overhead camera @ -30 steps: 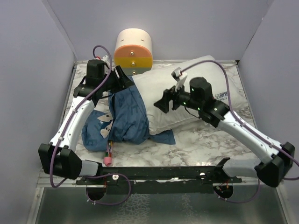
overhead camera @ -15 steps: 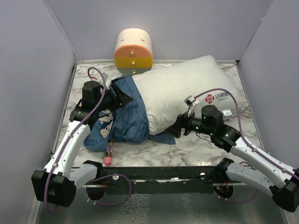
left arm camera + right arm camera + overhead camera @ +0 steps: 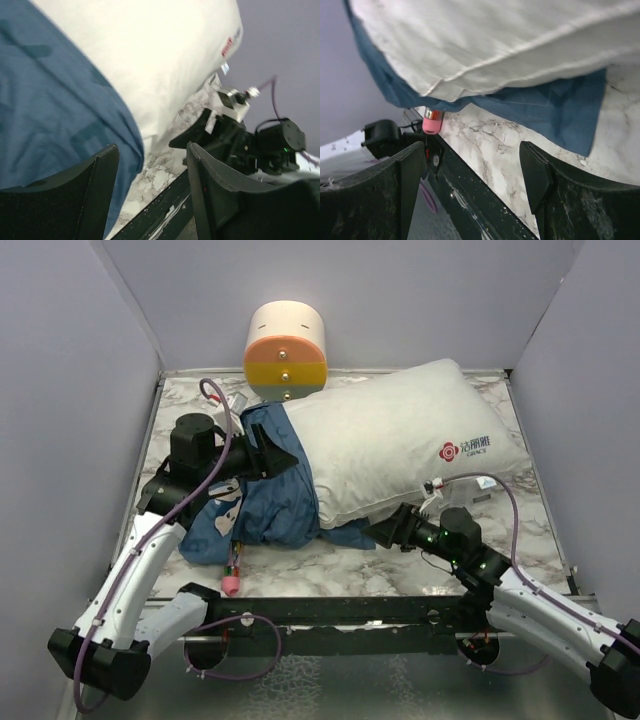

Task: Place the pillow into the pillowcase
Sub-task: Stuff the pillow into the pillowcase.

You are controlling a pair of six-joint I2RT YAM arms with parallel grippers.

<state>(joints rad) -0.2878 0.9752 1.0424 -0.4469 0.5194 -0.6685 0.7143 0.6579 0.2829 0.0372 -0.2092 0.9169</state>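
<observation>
Both your hands are empty: the left hand part open over the pillowcase, the right hand spread wide by its near corner. One white pillow lies on the bench, its left end inside the one blue pillowcase.

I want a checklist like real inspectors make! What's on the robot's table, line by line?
Surface: marble-pattern table, showing around the cloth.
Job's things: white pillow with its left end tucked into the blue pillowcase; most of the pillow is outside.
Clutter: cream-and-orange cylinder at the back; small pink-tipped thing at the near edge.
Grippers: left gripper part open, at the pillowcase's mouth; right gripper open, low by the pillow's near edge.
Cables: purple cables loop off both arms; no snag seen.
Surroundings: plain lilac walls on three sides.
</observation>
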